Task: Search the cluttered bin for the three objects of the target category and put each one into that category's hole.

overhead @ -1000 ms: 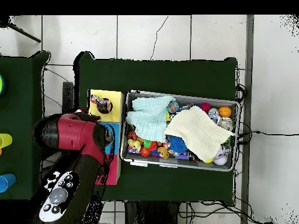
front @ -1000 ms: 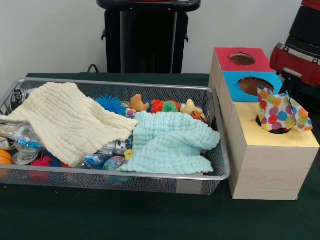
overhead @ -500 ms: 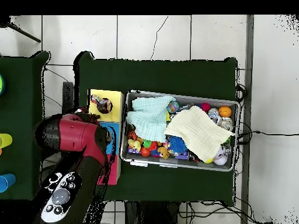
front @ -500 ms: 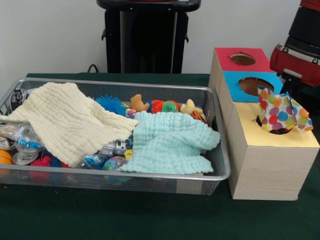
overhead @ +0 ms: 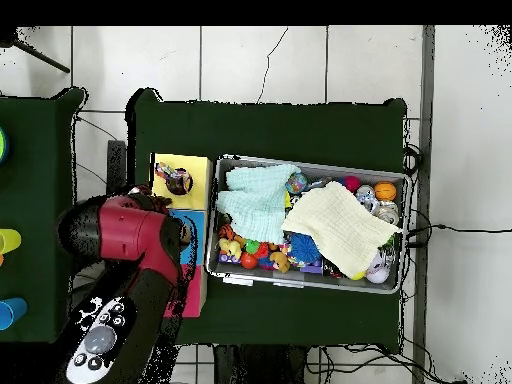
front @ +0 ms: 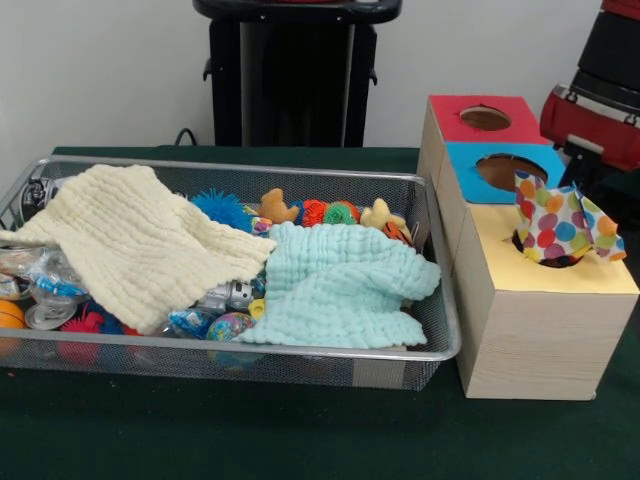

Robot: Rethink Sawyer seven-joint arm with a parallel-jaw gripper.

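A wire bin (front: 300,350) holds a cream cloth (front: 140,240) on its left and a mint cloth (front: 340,285) on its right, both lying over small toys. A polka-dot cloth (front: 560,225) sticks out of the hole of the yellow box (front: 540,320). Behind that box stand a blue box (front: 470,165) and a red box (front: 450,125), each with an open hole. My red arm (front: 595,110) shows at the right edge beside the boxes. From overhead the arm (overhead: 125,235) covers the blue and red boxes, and the gripper is hidden.
Around the cloths lie a blue spiky ball (front: 222,207), small plush animals (front: 275,207) and clear capsules (front: 45,290). In the overhead view an orange ball (overhead: 385,190) sits in the bin's far corner. Coloured cups (overhead: 8,240) stand on a side table.
The arm's upper link shifts slightly back and forth in the overhead view. The cloths, toys and boxes have not moved.
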